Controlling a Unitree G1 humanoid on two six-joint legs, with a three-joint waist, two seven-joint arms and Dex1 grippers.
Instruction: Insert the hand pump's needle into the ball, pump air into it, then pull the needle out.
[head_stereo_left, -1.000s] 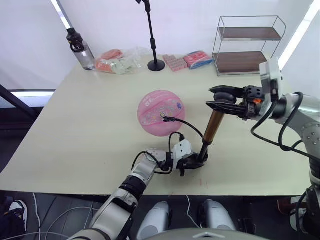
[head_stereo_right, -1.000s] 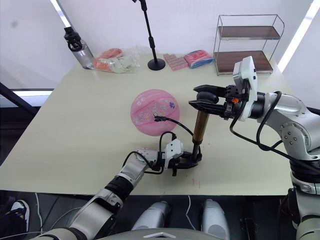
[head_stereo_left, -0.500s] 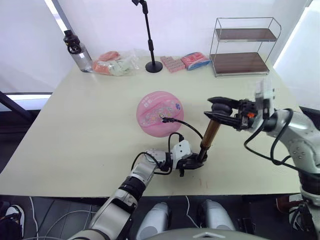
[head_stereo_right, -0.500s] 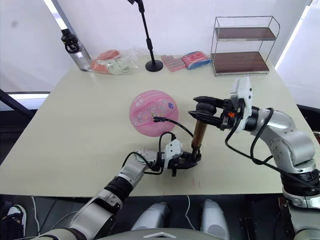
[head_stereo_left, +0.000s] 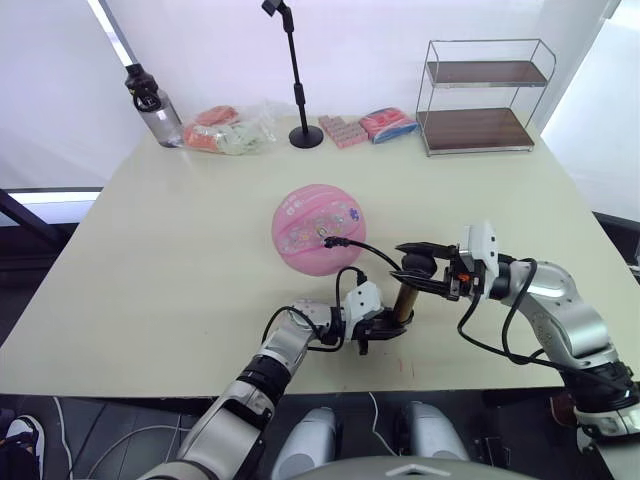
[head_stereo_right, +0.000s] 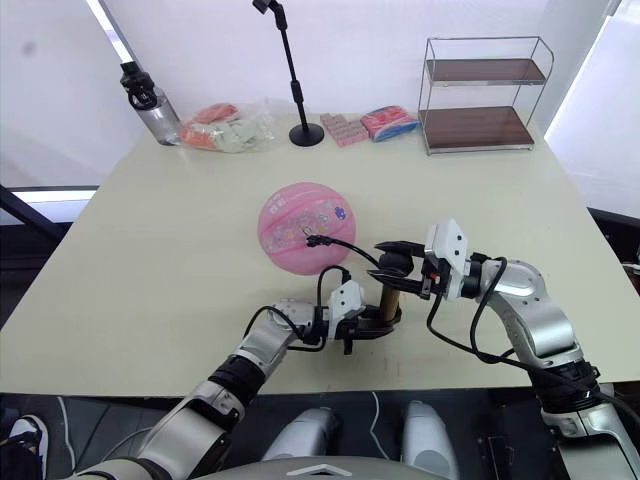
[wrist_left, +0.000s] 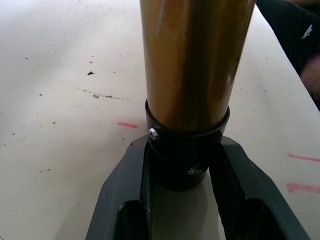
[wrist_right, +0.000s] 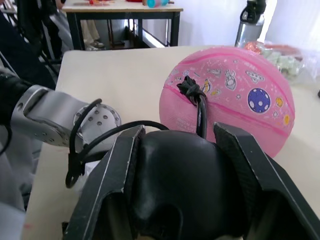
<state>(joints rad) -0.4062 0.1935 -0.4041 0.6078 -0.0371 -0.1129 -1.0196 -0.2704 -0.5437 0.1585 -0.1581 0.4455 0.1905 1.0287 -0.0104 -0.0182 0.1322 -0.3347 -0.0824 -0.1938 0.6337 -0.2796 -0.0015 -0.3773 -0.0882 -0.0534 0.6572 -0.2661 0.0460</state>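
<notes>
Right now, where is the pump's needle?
The needle is plugged into the sticker face of the ball, mid-table, with its hose running toward the robot to the hand pump.

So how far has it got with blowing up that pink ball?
Done: the needle fitting sits in the ball, the hose running back to the pump. In hand: the left gripper clamps the pump's base on the table; the right gripper holds the handle, pressed low near the base. Left: any further pumping, then pulling the needle out.
</notes>
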